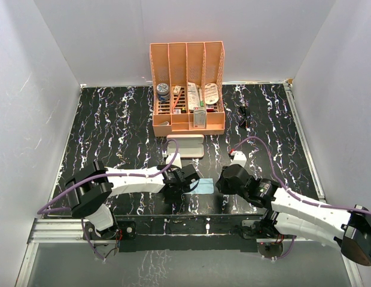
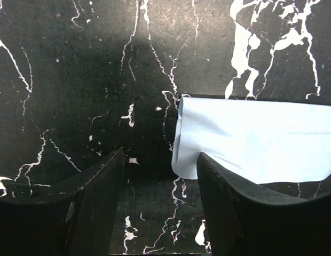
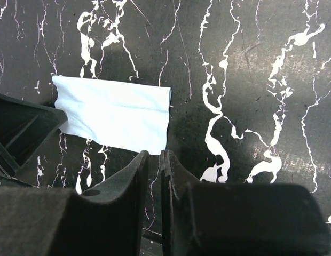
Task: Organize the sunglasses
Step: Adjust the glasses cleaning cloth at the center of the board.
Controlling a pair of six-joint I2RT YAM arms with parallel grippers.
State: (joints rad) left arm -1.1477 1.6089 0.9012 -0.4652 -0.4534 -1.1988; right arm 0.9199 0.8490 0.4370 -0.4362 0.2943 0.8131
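Rear right: 1 pr sunglasses (image 1: pixel 244 115)

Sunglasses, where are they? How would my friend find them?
Find the orange organizer at the back of the table. Just right of it lie the sunglasses. They are small, thin and black, unlike the pink case in front of the organizer.
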